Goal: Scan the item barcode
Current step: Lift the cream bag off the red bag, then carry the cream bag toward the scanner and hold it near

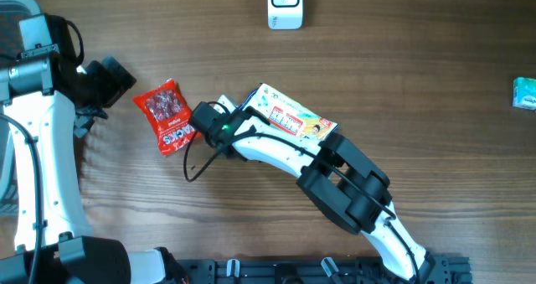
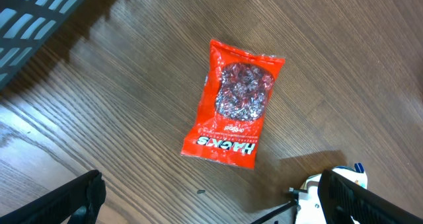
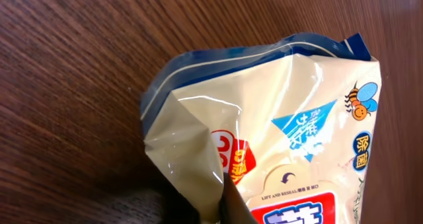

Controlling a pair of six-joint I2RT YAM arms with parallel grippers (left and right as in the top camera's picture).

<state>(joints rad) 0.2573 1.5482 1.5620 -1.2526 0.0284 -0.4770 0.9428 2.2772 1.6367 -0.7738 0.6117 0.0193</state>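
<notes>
Only dark slivers of the right fingers show at the wrist view's bottom edge, closed on a creased fold of the packet. The cream packet lies mid-worktop, partly under the right arm. Its flap reads "LIFT AND RESEAL"; other print is too cropped to read. The left fingers stand wide apart above a red bag marked "HACKS", just left of the packet. The white scanner is cut off at the top edge.

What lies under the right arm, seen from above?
A cream pack lies on the table beneath the right arm. The arm covers its lower edge, so that part cannot be seen.
</notes>
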